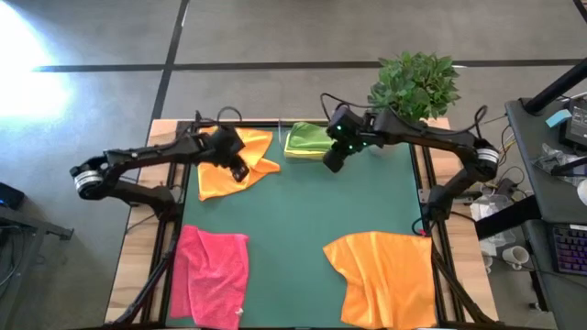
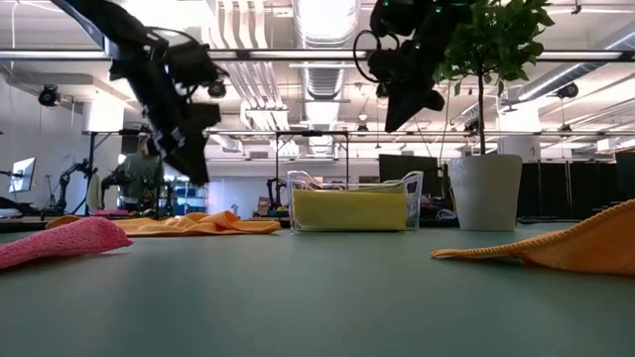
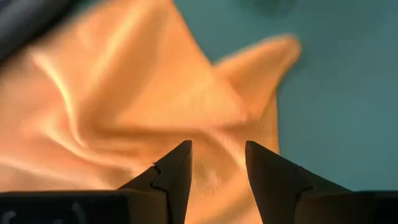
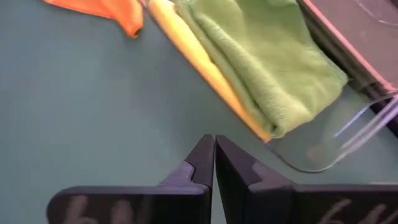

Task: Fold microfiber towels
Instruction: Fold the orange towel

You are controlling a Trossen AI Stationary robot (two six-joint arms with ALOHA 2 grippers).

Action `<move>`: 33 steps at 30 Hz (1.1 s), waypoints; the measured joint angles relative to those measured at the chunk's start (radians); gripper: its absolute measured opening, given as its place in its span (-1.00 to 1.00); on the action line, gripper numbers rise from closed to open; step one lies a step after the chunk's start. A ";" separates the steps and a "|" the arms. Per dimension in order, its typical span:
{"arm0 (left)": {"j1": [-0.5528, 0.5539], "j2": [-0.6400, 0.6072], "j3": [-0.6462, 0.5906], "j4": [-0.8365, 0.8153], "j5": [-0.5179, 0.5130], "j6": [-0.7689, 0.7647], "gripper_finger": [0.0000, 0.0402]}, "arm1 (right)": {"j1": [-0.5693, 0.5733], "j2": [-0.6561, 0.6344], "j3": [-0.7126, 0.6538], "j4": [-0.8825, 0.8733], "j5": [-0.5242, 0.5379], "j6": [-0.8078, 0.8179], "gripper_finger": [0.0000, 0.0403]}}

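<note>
Nearest the low camera lie the pink towel and an orange towel, at the mat's near-left and near-right corners, both unfolded and untouched by either arm. At the far edge a second orange towel sprawls crumpled near the left corner, and a clear bin at mid-edge holds the folded lime towel on a yellow one.

Directly above the crumpled orange towel hangs the left gripper, fingers parted and empty, clear of the cloth in the low view. That towel sits right below those fingers, one pointed corner reaching toward the mat's middle, so the left arm is plainly the nearer. Beside the bin hovers the right gripper, closed on nothing, raised above bare mat.
</note>
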 joint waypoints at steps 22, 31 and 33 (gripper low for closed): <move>-0.225 0.325 -0.032 0.032 0.156 -0.156 -0.33 | 0.057 -0.028 -0.086 0.042 0.000 0.017 -0.96; -0.458 0.338 -0.001 0.066 0.391 -0.143 -0.33 | 0.057 -0.028 -0.101 0.059 0.001 -0.028 -0.96; -0.483 0.338 0.014 0.048 0.390 -0.099 -0.33 | 0.057 -0.028 -0.110 0.067 0.001 -0.028 -0.96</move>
